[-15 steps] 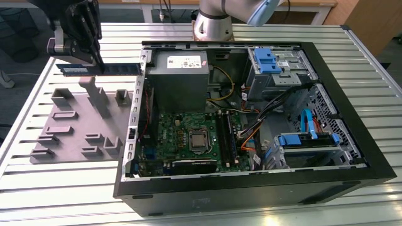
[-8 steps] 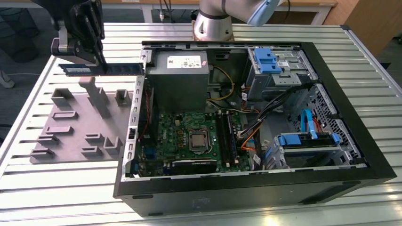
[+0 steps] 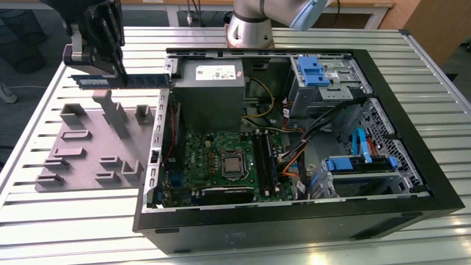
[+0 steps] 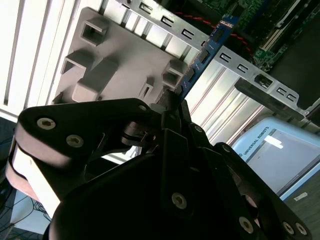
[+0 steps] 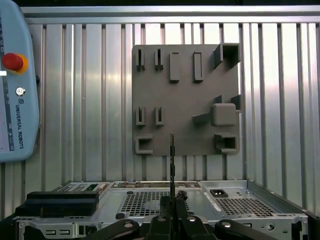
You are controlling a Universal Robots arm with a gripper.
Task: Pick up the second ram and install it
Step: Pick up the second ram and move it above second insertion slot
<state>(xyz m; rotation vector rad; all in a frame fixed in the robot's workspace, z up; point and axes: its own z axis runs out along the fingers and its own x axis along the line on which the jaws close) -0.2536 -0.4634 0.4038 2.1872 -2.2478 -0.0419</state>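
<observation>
Up close, the black near wall of the computer case fronts the exterior view, with the lid off and the motherboard exposed. Off at the far left, the end effector hangs above the far end of the gray fixture tray on the slatted tabletop. Its fingers are pressed onto the second ram, pinching it near mid-length. The blue stick is aloft, clear of the tray, and its right end reaches toward the case's far left corner. Its long axis lies left to right and level, with the board standing on edge.

The memory slots look to run near to far. A clean install therefore seems to call for a quarter turn, a square and level approach, and even downward pressure. That thin board should take no twist.
</observation>
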